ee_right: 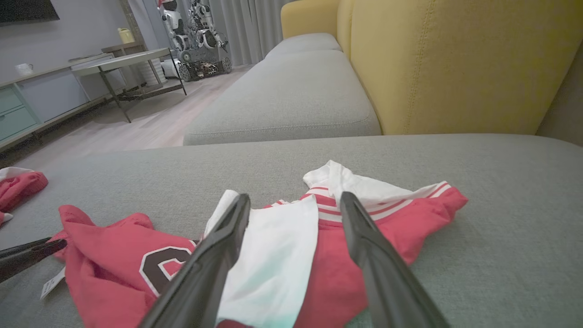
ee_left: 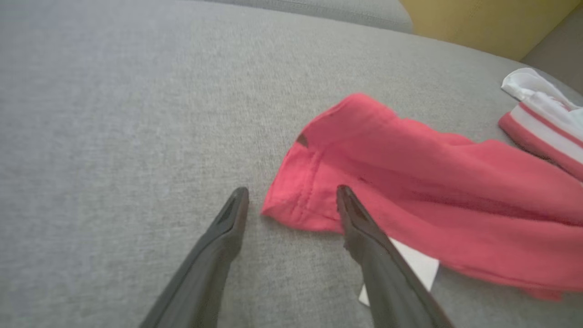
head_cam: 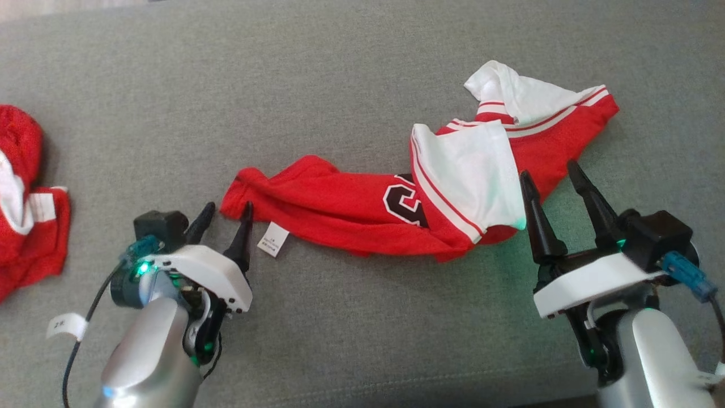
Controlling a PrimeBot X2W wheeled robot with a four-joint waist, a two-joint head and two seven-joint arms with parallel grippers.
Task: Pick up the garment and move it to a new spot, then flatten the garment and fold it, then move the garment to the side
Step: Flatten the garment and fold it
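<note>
A red and white garment [head_cam: 362, 209] with a black and white number lies crumpled and stretched across the grey cushion [head_cam: 340, 85]. Its red end [ee_left: 319, 182] points left, and a small white tag [head_cam: 273, 239] sticks out below it. My left gripper [head_cam: 226, 212] is open at that red end, one finger over the cloth edge, the other beside it on bare cushion. My right gripper [head_cam: 552, 181] is open at the garment's lower right, its fingers [ee_right: 218, 255] standing over the white and red folds [ee_right: 282, 246]. Neither holds cloth.
A second red and white garment [head_cam: 25, 192] lies bunched at the left edge of the cushion. A yellow backrest [ee_right: 455, 64] rises behind the seat, and another grey cushion [ee_right: 291, 95] runs on beyond. A table [ee_right: 127, 64] stands on the floor farther off.
</note>
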